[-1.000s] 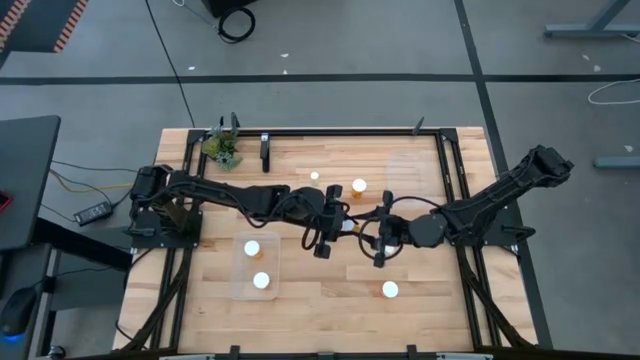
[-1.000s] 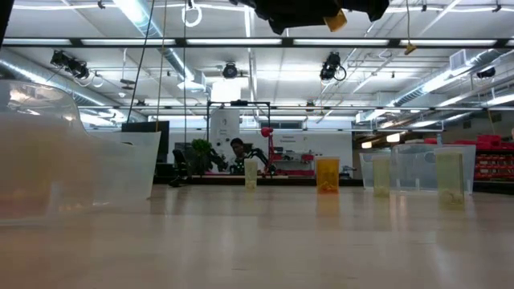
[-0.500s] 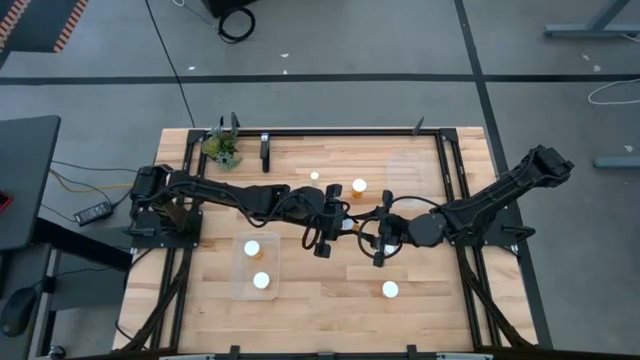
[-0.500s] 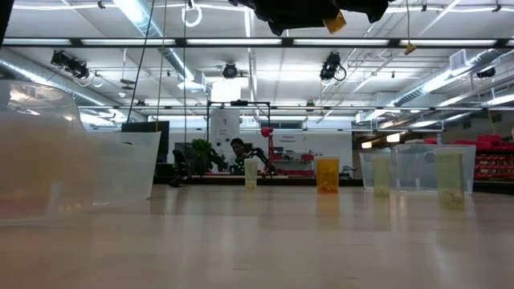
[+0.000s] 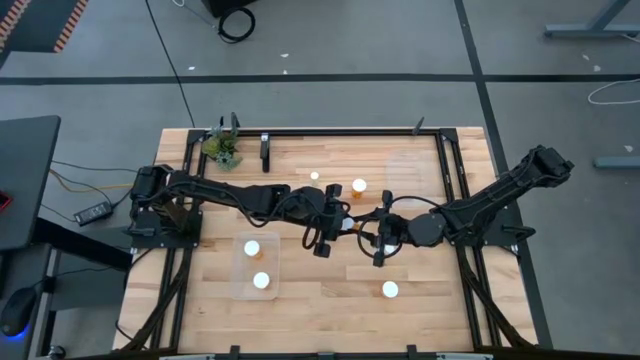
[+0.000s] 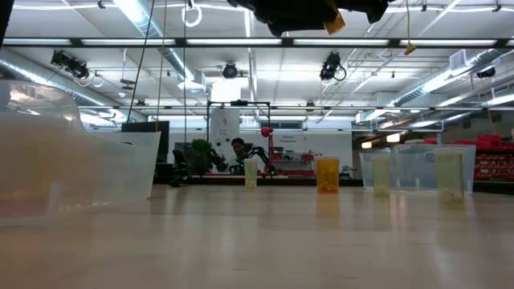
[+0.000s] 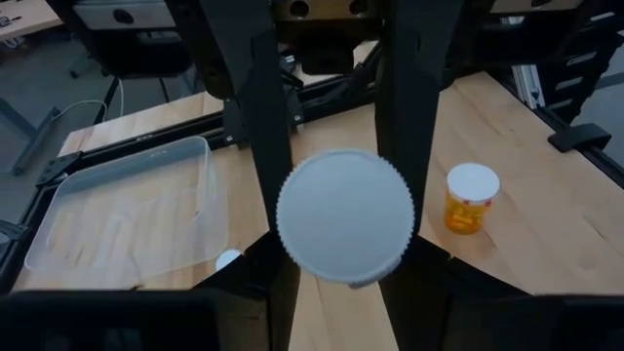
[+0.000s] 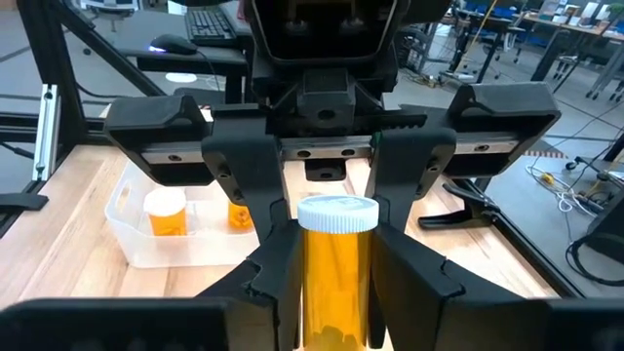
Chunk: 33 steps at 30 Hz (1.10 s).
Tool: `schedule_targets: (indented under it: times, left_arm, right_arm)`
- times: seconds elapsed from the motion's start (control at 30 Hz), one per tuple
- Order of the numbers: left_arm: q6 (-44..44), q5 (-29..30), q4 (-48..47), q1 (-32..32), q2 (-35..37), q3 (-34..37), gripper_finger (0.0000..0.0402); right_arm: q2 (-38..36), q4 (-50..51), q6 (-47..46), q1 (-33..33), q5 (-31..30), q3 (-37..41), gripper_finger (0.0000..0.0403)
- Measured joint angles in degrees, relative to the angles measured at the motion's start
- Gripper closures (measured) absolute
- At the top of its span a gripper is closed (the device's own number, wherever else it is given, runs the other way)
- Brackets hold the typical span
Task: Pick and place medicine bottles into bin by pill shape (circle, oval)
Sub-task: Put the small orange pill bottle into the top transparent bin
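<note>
the two arms meet above the middle of the bench (image 5: 300,310), tool to tool. a medicine bottle (image 8: 336,268) is held in the air between them: the right tool (image 8: 336,292) clamps its amber body, and in the left wrist view the left tool (image 7: 336,210) has its fingers (image 7: 263,117) against the sides of the white cap (image 7: 344,214). the bottle's long axis runs level, cap toward the left arm.

on the light wooden bench, two bottles (image 5: 258,264) sit in a clear bin (image 5: 238,290) near the left arm, another clear bin (image 5: 412,165) lies at the far right, one loose bottle (image 5: 359,187) stands near it and one (image 5: 389,290) near the front. a small green plant (image 5: 222,148) is at the far left corner. the floor around is grey concrete; the low view shows a hall with ceiling strip lights.

compared with a second ago, nothing has visibly moved.
</note>
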<state>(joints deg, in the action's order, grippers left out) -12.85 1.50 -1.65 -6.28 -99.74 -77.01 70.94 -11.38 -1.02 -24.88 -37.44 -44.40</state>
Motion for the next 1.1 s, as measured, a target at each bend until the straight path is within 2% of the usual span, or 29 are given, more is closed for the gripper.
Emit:
schedule_targets:
  times: [0.17, 0.33, 0.53, 0.73, 0.93, 1.03, 1.1]
  left_arm:
    - [0.0, 0.0, -1.3, 0.2, 0.0, 0.0, 0.0264]
    - [0.0, -0.2, -1.9, 1.0, 0.1, 0.0, 0.0244]
    - [0.1, -0.1, -2.8, 2.4, 0.3, 0.0, 0.0224]
    - [0.2, -0.2, -3.4, 2.6, 0.3, 0.6, 0.0229]
    - [1.7, -6.6, -3.2, 2.6, -1.0, 0.8, 0.0236]
    - [1.7, -8.4, 1.5, 2.5, -1.7, 1.7, 0.0243]
    - [1.8, -9.8, 9.8, 2.5, -1.7, 5.5, 0.0249]
  right_arm:
    - [-0.1, 0.0, 0.2, -0.4, -0.1, 0.0, 0.0277]
    - [-0.1, 0.2, 0.9, -1.1, -0.9, 0.0, 0.0276]
    - [-0.1, 1.9, 1.8, -3.1, -6.6, 0.0, 0.0276]
    - [-1.3, 2.8, 2.3, -4.2, -9.4, 0.0, 0.0277]
    - [-5.4, 2.9, 1.7, -4.3, -9.0, 0.0, 0.0279]
    - [-6.9, 3.1, 1.7, -5.2, -8.8, 0.0, 0.0279]
    - [-7.6, 3.0, 1.7, -5.9, -9.0, 0.0, 0.0279]
